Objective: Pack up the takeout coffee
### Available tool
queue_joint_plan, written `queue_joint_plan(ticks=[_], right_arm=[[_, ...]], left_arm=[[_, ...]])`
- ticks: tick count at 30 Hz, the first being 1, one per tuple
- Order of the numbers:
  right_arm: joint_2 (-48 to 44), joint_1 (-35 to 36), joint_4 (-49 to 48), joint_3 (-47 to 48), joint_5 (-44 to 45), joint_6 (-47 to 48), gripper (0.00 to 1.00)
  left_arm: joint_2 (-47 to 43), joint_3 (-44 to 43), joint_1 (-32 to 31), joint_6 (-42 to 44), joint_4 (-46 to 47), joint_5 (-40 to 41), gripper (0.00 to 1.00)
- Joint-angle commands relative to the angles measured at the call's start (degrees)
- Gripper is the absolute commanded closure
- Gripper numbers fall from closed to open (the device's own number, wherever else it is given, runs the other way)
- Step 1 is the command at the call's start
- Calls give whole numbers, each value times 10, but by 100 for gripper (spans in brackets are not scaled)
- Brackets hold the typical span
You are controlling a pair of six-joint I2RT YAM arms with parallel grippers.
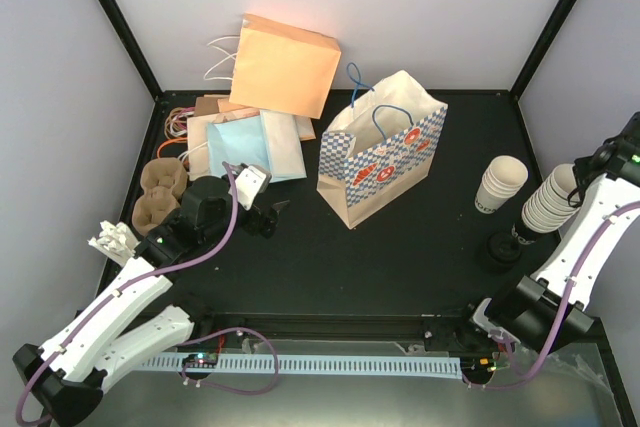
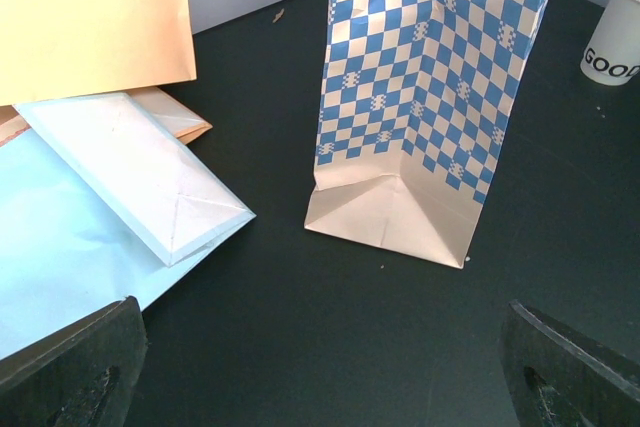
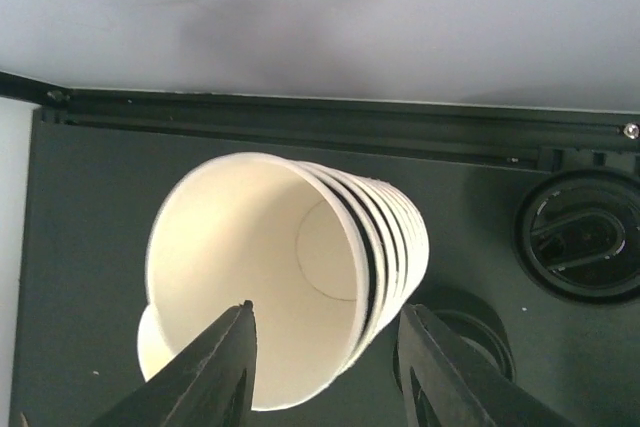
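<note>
No single takeout coffee cup stands apart; I see only nested cream-white cup stacks. One stack (image 3: 300, 267) (image 1: 550, 199) leans at the table's right edge, mouth toward my right gripper (image 3: 328, 309) (image 1: 574, 187). That gripper is open, one finger over the top cup's mouth and the other beside the stack's outer wall, so the rim lies between the jaws. A second stack (image 1: 500, 185) (image 2: 615, 37) stands to its left. The blue-checked paper bag (image 1: 380, 152) (image 2: 430, 97) stands upright mid-table. My left gripper (image 2: 320, 367) (image 1: 268, 212) is wide open over bare mat, left of the bag.
Black lids (image 3: 580, 237) (image 1: 500, 247) lie near the leaning stack. Flat pale-blue and tan bags (image 1: 245, 147) (image 2: 120, 187) and an orange bag (image 1: 290, 65) lie at the back left. Cardboard cup carriers (image 1: 160, 192) sit at the left edge. The black frame rail (image 3: 300, 117) runs behind the stack.
</note>
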State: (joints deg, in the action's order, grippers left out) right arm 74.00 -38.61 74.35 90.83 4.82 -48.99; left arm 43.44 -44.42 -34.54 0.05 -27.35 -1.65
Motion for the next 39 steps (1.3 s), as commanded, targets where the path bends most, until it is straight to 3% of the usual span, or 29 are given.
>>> queue_joint_plan(ticks=[1, 5, 10, 36, 39], right_arm=[[-9, -2, -1, -29, 9, 0, 58], [-15, -2, -19, -52, 15, -1, 61], [-11, -2, -20, -55, 18, -3, 77], [1, -2, -48, -74, 5, -4, 76], [1, -2, -50, -77, 3, -5, 80]], left_arm=[[-8, 1, 4, 1, 11, -8, 1], [-7, 1, 4, 1, 11, -9, 1], [-6, 1, 4, 2, 11, -8, 1], [-3, 3, 4, 2, 11, -4, 1], [-3, 3, 4, 2, 11, -4, 1]])
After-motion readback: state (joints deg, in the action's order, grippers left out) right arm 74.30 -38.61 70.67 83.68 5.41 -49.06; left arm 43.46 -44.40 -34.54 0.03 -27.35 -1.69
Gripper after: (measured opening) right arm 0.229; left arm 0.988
